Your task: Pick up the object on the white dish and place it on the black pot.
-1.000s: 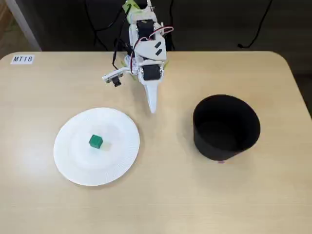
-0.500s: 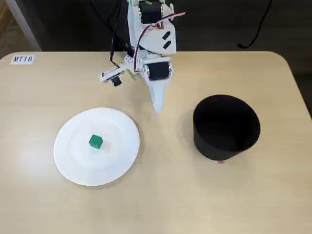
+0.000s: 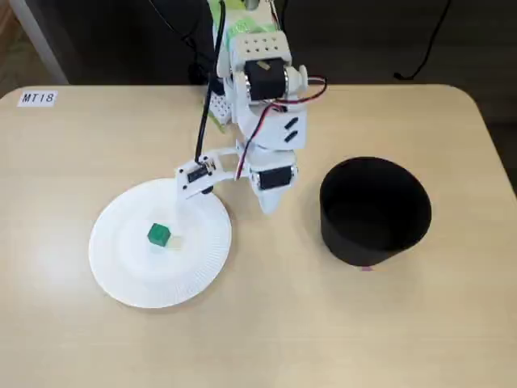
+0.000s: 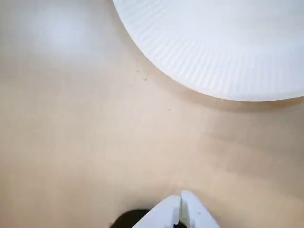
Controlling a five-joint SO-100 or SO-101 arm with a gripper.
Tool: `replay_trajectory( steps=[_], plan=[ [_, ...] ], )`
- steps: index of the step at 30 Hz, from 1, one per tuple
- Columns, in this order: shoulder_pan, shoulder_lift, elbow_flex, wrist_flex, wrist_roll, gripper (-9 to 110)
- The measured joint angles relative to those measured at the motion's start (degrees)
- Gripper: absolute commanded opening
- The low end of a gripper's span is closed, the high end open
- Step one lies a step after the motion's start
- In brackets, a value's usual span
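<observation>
- The green cube (image 3: 159,234) is seen resting on the white dish (image 3: 129,271), slightly left of the dish's centre in the fixed view.
- The white dish is placed on the table (image 3: 73,162) toward its left side in the fixed view, closer to the near edge.
- The black pot (image 3: 375,212) is set upright toward the right side, well apart from the dish.
- The gripper (image 4: 181,199) is shown in the wrist view with its two white fingertips pressed together, holding nothing, above bare table just beside the dish's ribbed rim (image 4: 199,66).
- In the fixed view, the gripper (image 3: 267,204) appears to hang between dish and pot, though its height is hard to judge.
- A label reading MT18 (image 3: 37,98) is stuck at the far left corner.
</observation>
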Motion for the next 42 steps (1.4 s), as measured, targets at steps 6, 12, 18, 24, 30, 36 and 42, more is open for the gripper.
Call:
replay_trajectory(
  steps=[6, 12, 18, 24, 30, 36, 42],
  plan=[
    [0.0, -2.1, -0.8, 0.3, 1.1, 11],
    [2.1, -3.1, -0.8, 1.1, 3.3, 35],
    [2.5, -3.1, -0.8, 2.8, 5.3, 36],
    [5.7, -3.1, -0.8, 3.0, 7.8, 34],
    [10.2, -4.0, -0.8, 3.0, 10.5, 34],
    [12.8, -4.0, -0.8, 1.8, 10.9, 34],
    [16.6, -4.7, -0.8, 1.1, 12.0, 35]
  ],
)
